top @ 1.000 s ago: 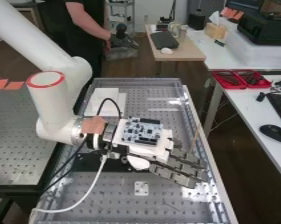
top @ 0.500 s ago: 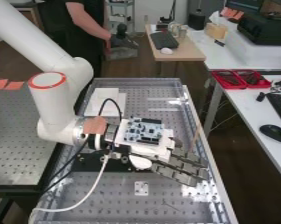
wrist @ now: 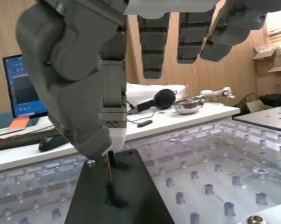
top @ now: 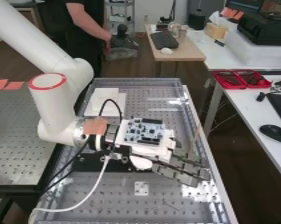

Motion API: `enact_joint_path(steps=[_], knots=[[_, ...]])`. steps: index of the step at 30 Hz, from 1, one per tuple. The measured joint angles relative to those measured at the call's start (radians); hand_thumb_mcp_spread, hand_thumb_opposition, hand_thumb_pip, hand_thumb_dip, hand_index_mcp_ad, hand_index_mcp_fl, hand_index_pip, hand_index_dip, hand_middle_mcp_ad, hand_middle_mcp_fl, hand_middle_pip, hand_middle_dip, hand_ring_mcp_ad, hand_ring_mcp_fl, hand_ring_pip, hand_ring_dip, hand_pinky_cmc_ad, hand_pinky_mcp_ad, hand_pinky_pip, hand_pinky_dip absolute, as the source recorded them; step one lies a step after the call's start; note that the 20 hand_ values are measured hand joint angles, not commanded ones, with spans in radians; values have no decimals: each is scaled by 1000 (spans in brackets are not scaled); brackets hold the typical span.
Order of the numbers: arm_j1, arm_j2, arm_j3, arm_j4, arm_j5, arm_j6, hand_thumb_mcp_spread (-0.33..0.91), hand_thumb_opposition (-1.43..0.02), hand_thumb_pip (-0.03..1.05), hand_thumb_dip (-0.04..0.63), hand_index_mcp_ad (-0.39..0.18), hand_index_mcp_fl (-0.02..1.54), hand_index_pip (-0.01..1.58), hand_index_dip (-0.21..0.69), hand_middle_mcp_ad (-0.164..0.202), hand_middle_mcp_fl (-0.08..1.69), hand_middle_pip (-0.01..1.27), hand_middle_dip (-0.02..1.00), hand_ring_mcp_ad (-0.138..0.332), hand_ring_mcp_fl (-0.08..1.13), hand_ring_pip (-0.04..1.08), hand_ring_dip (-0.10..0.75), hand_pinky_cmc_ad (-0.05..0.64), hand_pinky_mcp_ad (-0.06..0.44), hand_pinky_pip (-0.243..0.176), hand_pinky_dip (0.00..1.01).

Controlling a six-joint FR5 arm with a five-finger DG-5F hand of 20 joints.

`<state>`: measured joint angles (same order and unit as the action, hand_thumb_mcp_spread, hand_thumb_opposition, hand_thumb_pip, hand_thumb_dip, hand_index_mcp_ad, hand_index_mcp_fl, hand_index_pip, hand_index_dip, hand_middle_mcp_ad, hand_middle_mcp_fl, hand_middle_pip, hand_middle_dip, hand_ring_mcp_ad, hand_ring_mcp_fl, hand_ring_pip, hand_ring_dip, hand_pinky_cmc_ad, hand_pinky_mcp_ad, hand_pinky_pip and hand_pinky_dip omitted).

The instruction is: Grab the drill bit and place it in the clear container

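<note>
In the high view, we are seeing the hand (top: pixel 177 175) above the perforated bench (top: pixel 111 201), and it is pointing to the right and a little near. White flat pieces (top: pixel 105 102) are lying at the far left of the bench.

In the wrist view, we are finding the thin drill bit (wrist: pixel 109 172) upright under the hand (wrist: pixel 74 70), over a black plate (wrist: pixel 140 187). Whether the hand is standing wide, narrow, or holding this bit, we cannot tell.

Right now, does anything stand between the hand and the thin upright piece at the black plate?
Nothing visible does: the hand is right at the upper end of what is likely the drill bit.
</note>
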<state>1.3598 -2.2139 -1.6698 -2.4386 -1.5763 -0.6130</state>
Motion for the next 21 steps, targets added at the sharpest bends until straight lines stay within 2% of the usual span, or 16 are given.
enact_joint_path(steps=[5,7,13,21], knots=[[1,-2,-4,16,6,2,485,-946,578,264,-150,742,1230,19,75,194,140,126,166,47,96,-38,244,148,-89,180],[2,-2,-6,23,6,2,515,-946,534,264,-150,773,1211,19,75,213,138,126,168,51,99,-38,250,147,-93,180],[3,-2,-7,31,7,-1,543,-962,501,264,-148,827,1155,19,77,211,140,126,166,80,98,-24,264,147,-89,180],[6,27,-5,39,-3,-12,553,-979,497,264,-148,887,1101,19,75,250,140,126,166,80,99,-24,281,148,-89,182]])
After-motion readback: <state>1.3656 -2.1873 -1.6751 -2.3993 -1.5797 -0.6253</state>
